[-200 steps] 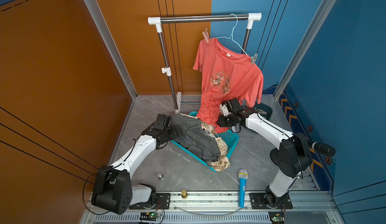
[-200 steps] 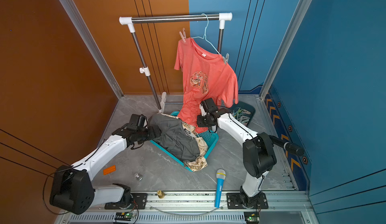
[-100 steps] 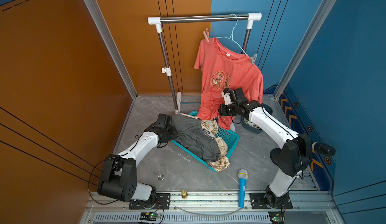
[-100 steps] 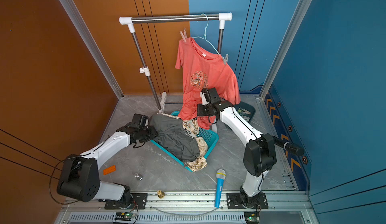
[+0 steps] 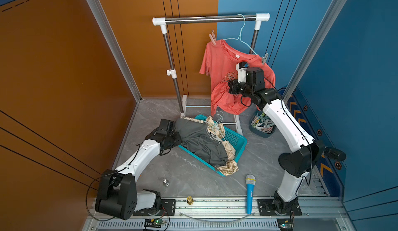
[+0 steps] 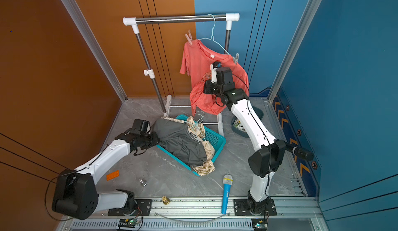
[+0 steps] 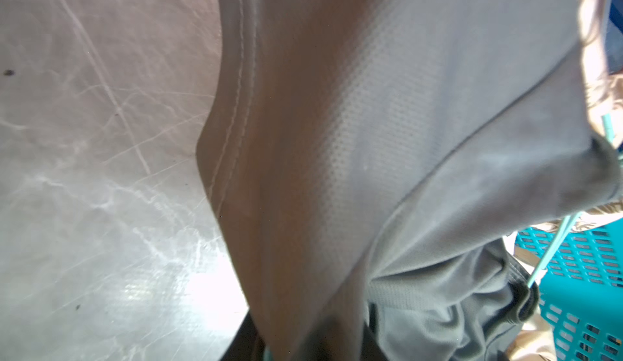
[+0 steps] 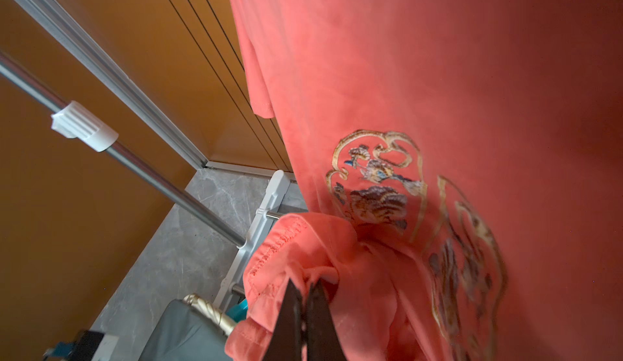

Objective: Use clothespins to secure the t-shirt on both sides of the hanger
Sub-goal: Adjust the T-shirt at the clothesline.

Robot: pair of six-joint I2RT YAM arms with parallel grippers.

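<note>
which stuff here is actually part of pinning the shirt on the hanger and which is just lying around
Job in hand: coral t-shirt, wire hanger, pink clothespin and grey clothespin on its shoulders, spare clothespins, clothes rail.

Lying about: toy microphone, teal laundry basket, metal weight, brass piece, orange block.

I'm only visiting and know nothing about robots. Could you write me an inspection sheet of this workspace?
Surface: grey marbled floor.
Job's things: coral t-shirt on hanger, pink clothespin and grey clothespin at its shoulders; spare clothespins in tub.
Clutter: teal basket with grey shirt, toy microphone, silver weight, brass weight.
Pincers: right pincer shut on the t-shirt's hem; left pincer at the grey shirt, jaws hidden.
Cables: black cable looping by the left arm's base.
Surroundings: clothes rack, orange wall, blue wall.
</note>
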